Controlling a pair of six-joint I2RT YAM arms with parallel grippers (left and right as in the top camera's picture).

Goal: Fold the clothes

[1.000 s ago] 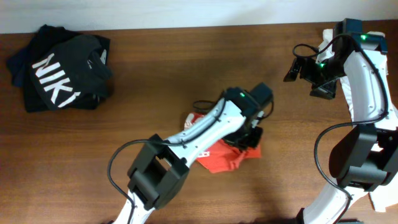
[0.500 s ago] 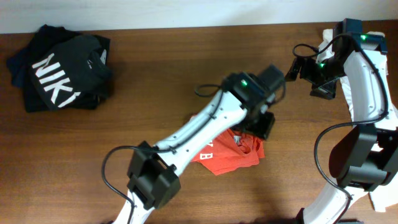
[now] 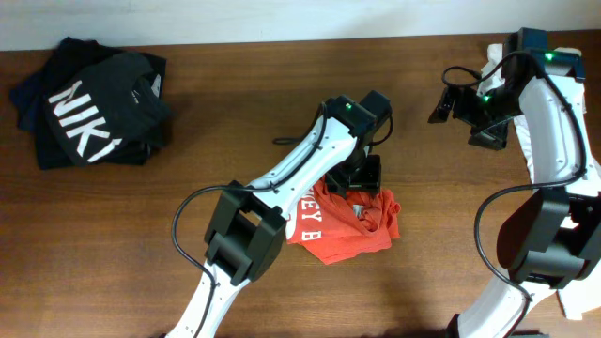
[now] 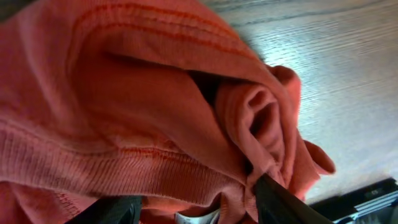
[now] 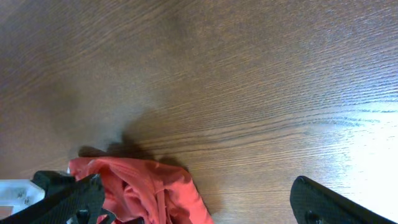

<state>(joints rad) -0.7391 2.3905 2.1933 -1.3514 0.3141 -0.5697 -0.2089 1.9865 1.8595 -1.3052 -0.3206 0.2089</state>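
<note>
The clothes, an orange-red T-shirt, lie crumpled in the middle of the table, with white lettering showing at the left edge. My left gripper hovers at the shirt's upper edge. In the left wrist view the bunched collar and folds of the shirt fill the frame. The left gripper stands open there, its two dark fingers well apart with loose fabric lying between them. My right gripper hangs open at the far right, away from the shirt. In its own view the right gripper holds nothing, and the shirt lies low on the left.
A pile of black shirts with large white letters lies at the far left corner. Bare brown wooden tabletop stretches between that pile and the orange-red shirt. The right arm's base stands at the right edge.
The left gripper opened and let go of the shirt, then drew back to the shirt's upper edge. The shirt now lies less covered, its lettering showing. The right arm has not moved.
</note>
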